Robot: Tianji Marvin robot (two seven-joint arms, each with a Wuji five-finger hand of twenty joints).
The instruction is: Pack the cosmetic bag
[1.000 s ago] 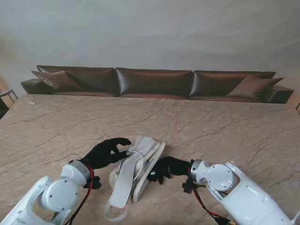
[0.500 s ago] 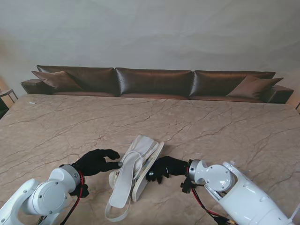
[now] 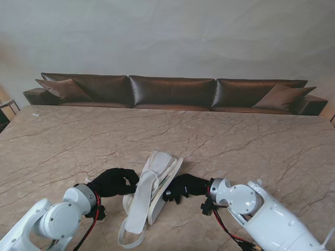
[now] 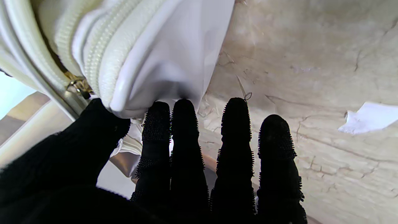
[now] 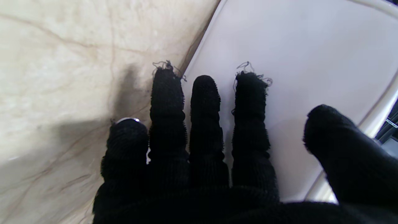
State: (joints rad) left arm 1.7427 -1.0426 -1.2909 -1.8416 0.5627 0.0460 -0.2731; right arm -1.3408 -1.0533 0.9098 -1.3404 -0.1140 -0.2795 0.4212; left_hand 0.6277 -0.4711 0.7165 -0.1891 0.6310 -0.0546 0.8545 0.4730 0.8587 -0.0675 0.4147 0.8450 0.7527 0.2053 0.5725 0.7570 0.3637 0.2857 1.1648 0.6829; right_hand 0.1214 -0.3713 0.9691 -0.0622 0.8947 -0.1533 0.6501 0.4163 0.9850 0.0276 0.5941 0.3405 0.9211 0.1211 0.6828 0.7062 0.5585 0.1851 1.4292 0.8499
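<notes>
The white cosmetics bag (image 3: pixel 152 188) lies on its side between my two hands, its long strap (image 3: pixel 131 238) trailing toward me. My left hand (image 3: pixel 112 183), in a black glove, is curled at the bag's left side. In the left wrist view the thumb (image 4: pixel 102 124) and first two fingers (image 4: pixel 183 124) pinch the zipped rim of the bag (image 4: pixel 140 46). My right hand (image 3: pixel 183 187) rests against the bag's right side. Its fingers (image 5: pixel 203 102) lie straight on the white panel (image 5: pixel 295 62), thumb apart. A small silvery bit (image 5: pixel 126 119) shows at the little finger; I cannot identify it.
The marble table (image 3: pixel 235 141) stretches far back to a brown leather sofa (image 3: pixel 172 91). A white scrap (image 4: pixel 367 116) lies on the marble beyond my left fingers. A chair edge (image 3: pixel 8 107) shows at the far left.
My left hand came down from the bag's upper left rim, moved nearer to me, and closed on the bag's left side. The right hand has hardly moved.
</notes>
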